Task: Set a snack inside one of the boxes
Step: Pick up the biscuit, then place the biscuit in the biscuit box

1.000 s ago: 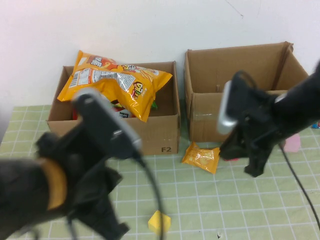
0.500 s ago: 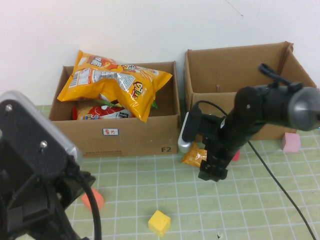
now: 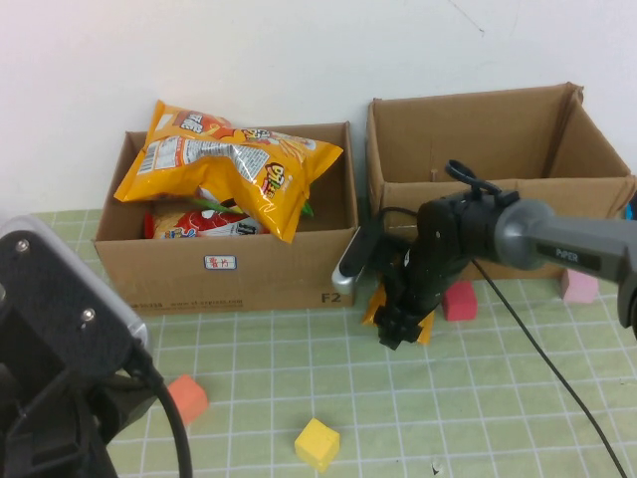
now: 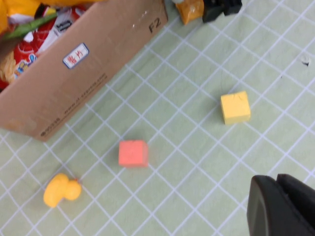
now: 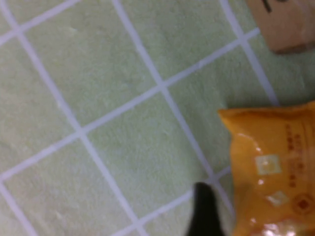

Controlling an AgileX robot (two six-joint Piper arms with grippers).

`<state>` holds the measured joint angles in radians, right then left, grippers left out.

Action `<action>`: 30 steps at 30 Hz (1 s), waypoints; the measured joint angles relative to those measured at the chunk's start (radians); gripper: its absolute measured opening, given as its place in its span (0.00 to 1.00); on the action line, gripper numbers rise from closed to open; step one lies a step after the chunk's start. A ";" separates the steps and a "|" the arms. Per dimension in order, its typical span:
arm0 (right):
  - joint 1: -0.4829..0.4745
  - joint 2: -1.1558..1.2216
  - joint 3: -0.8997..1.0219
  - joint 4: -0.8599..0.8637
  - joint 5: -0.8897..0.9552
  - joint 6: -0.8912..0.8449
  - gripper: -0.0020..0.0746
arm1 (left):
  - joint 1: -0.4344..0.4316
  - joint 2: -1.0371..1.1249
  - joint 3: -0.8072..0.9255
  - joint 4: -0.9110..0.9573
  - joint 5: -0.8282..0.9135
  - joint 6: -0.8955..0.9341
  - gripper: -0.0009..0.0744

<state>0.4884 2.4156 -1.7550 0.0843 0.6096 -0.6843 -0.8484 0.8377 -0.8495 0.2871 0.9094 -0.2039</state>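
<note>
A small orange snack packet lies on the green mat in front of the gap between two cardboard boxes. It also shows in the right wrist view and the left wrist view. My right gripper is down on the packet and open, with one black fingertip beside the packet's edge; the other finger is out of view. The left box holds big chip bags. The right box looks empty. My left gripper is shut and empty, raised over the near left of the mat.
A red cube and a yellow cube lie on the near mat. A red cube and a pink cube sit by the right box. A yellow duck lies near the left box. The left arm fills the near left.
My right gripper has moved left and down from beside the right box onto the orange packet. My left arm has swung back to the near left corner.
</note>
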 joint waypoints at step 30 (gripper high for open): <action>-0.100 -0.426 -0.132 -0.030 0.089 0.190 0.14 | 0.000 -0.416 0.344 0.149 -0.141 -0.220 0.01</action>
<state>0.3884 1.9897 -1.8873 0.0542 0.6985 -0.4945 -0.8484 0.4221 -0.5059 0.4359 0.7681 -0.4242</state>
